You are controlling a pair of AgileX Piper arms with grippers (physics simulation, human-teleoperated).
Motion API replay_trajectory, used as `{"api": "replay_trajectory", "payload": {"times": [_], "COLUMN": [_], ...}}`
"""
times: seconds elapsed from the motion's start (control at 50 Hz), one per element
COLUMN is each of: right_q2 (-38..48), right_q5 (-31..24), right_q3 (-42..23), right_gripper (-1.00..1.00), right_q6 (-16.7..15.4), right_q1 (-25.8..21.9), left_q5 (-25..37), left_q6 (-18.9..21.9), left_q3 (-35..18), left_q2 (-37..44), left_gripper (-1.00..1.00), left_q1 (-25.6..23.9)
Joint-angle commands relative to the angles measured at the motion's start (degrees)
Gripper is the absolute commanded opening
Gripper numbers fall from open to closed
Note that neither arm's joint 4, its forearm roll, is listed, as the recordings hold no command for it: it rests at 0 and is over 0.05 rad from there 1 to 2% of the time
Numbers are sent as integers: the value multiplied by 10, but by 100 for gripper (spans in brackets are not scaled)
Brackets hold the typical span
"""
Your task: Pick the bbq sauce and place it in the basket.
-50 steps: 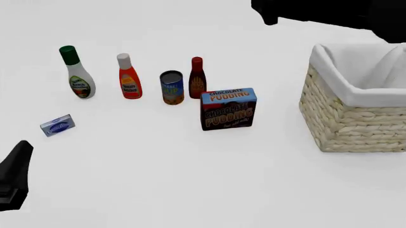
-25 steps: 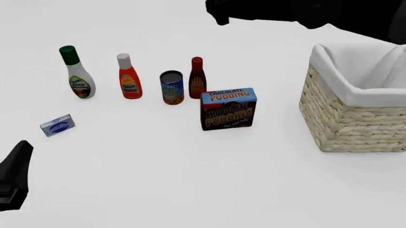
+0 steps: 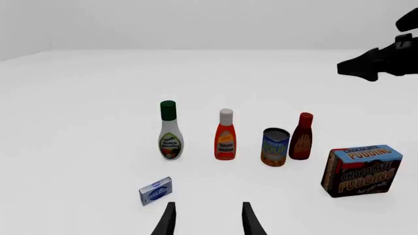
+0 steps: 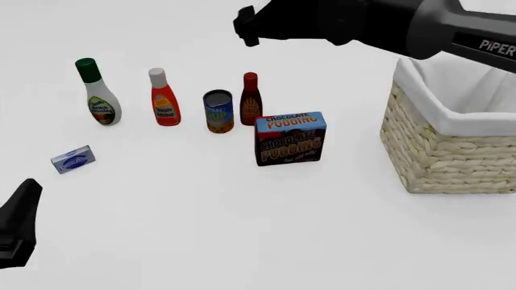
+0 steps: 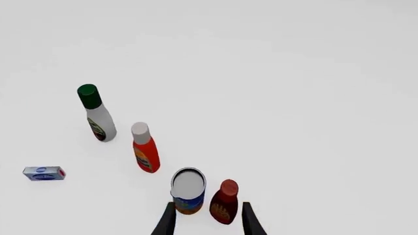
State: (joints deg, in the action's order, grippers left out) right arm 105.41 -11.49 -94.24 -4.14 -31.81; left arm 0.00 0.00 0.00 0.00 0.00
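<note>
The bbq sauce (image 4: pixel 251 99) stands upright mid-worktop, between the can (image 4: pixel 217 111) and the pudding box (image 4: pixel 291 138). I judge it light, rigid and slick, easily toppled, so I'd grip the body below the neck. My right pincer (image 5: pixel 205 219) hangs above it, open and empty; my left pincer (image 3: pixel 206 219) is open too. I count three bottles and one can, box, packet (image 4: pixel 74 159) and basket (image 4: pixel 451 151).
</note>
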Motion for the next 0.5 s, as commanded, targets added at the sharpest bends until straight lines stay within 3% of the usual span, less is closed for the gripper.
{"api": "replay_trajectory", "payload": {"times": [0.02,0.5], "right_q2": [62,147], "right_q5": [-1,10], "right_q3": [-44,-87], "right_gripper": [100,100], "right_q6": [-8,-10], "right_q1": [8,33], "left_q5": [0,0], "left_q6": [0,0], "left_q3": [0,0], "left_q2": [0,0], "left_gripper": [100,100], "left_q1": [0,0]}}
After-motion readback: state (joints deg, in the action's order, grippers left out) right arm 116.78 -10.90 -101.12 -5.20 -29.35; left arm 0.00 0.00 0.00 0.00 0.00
